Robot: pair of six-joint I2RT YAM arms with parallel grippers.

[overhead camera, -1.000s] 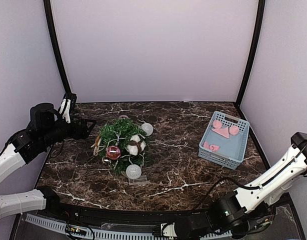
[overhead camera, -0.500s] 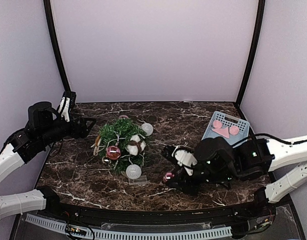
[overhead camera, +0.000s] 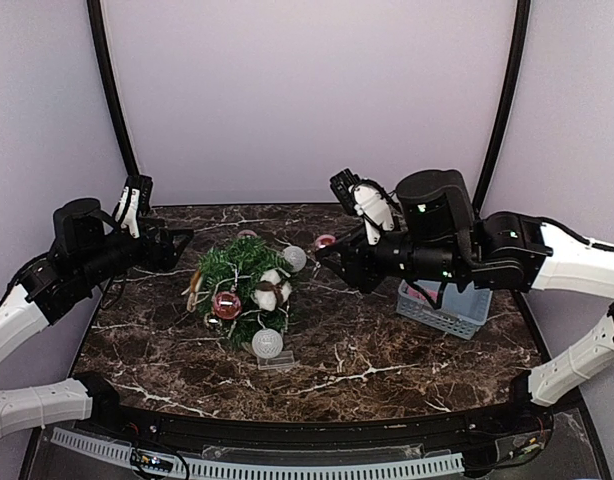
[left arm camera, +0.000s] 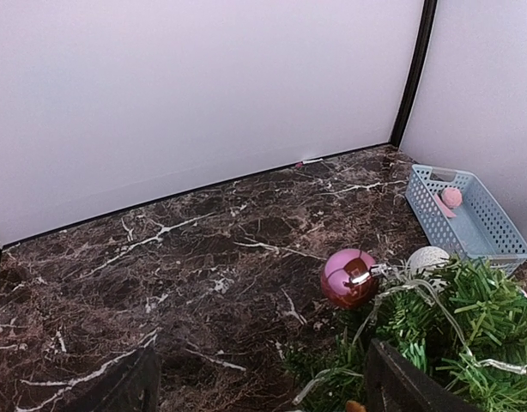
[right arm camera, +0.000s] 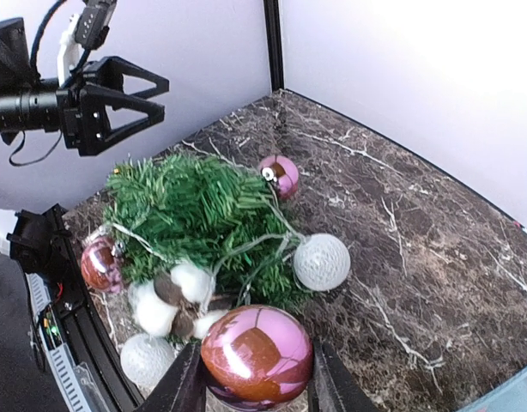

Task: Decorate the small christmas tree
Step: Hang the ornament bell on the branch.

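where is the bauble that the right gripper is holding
The pink bauble is clamped in the right gripper, in the air just right of the small christmas tree in the top view, beside its white ball.

The white-shelled left arm and right arm have bulky black joint housings and thin black cables alongside; the black left pincer has triangular open-frame fingers.

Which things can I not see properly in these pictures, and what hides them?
Top view: the right arm covers most of the blue basket, so its contents are hidden.
Right wrist view: the bottom edge cuts off the held pink bauble.
All views: branches of the small christmas tree hide its pot.
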